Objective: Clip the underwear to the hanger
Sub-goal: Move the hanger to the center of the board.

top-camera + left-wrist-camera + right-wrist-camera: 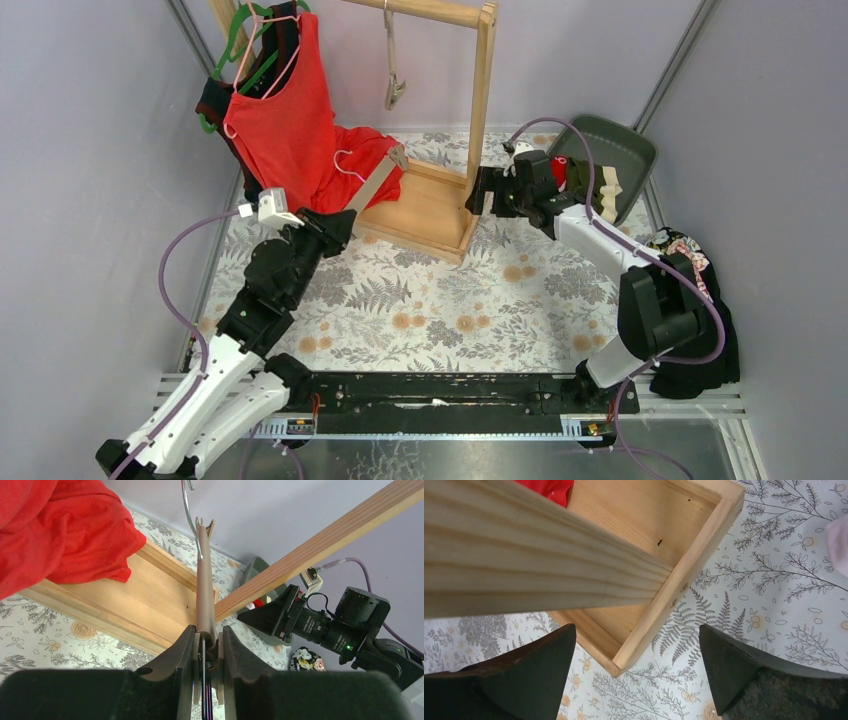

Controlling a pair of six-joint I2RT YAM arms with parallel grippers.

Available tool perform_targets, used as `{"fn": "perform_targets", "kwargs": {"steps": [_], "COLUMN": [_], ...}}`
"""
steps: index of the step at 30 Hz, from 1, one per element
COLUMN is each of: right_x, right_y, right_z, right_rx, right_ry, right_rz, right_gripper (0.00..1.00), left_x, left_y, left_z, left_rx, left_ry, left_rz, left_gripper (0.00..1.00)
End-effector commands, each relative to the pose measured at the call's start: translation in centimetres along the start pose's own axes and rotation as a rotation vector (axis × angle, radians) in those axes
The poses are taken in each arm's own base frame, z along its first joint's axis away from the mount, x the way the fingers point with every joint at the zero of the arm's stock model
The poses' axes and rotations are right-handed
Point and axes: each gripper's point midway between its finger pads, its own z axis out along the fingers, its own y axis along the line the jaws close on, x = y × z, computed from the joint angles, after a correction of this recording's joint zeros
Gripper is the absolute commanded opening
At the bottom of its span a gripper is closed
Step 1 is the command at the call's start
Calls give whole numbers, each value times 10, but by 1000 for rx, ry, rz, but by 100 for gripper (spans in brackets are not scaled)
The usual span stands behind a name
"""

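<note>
My left gripper [340, 222] [207, 632] is shut on the clip at one end of a taupe clip hanger [375, 182] [204, 585]. The bar slants up from it over the wooden stand's base. A bright red brief [559, 170] [257, 602] shows in the dark green bin [625, 150], mostly hidden behind my right arm. A cream band [607, 190] lies beside it; it belongs to a dark olive cloth. My right gripper [479, 193] [639, 680] is open and empty, beside the stand's right post above the base corner.
The wooden rack [480, 110] has a tray base [425, 215] [659, 615]. A large red tank top [285, 120] [55, 530] hangs on a pink hanger at its left end. A grey hook piece [394, 90] dangles from the rail. Black floral cloth [690, 265] lies far right.
</note>
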Motion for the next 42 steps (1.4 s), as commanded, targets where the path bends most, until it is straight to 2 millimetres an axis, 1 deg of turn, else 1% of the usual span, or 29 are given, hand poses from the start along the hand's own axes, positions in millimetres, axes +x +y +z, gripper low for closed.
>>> {"fn": "perform_targets", "kwargs": {"steps": [1,4,8,13,19,20,21,24,27,29,30,32,36,37,40,42], "right_x": [-43,-47,-53,-59,-77,-78,-86,-92,-96,-96,-101,-101,-92,-84,-72,-59], "right_y": [22,25,26,26,29,29,31,31,30,31,33,32,24,17,-3,-19], "right_z": [5,11,21,43,61,65,67,77,80,72,62,45,7,-2,-26,-39], "right_rx": [-61,-80,-93,-89,-89,-88,-90,-87,-75,-74,-76,-67,-20,9,111,190], "right_ry": [-139,-171,-199,-183,-195,-188,-198,-196,-192,-204,-228,-249,-271,-267,-272,-254], "right_rz": [25,68,98,75,37,33,30,23,15,11,11,10,1,3,5,3], "right_gripper": [99,99,99,99,99,99,99,99,99,99,99,99,99,99,99,99], "left_x": [-21,-26,-23,-16,-8,-9,-8,-8,-8,-6,-6,-3,-1,0,2,8], "left_y": [-17,-13,-11,-13,-10,-10,-9,-7,-6,-5,-3,3,19,21,27,30], "left_z": [-4,-9,-9,-3,1,2,2,3,3,3,2,2,3,4,7,13], "left_rx": [100,119,134,153,163,162,160,160,163,164,161,141,84,77,70,58], "left_ry": [-125,-187,-199,-180,-181,-186,-189,-200,-207,-208,-210,-216,-247,-256,-280,-284], "left_rz": [-81,-114,-118,-120,-124,-125,-125,-130,-141,-155,-168,-202,-293,-310,-370,-403], "left_gripper": [0,0,0,0,0,0,0,0,0,0,0,0,0,0,0,0]}}
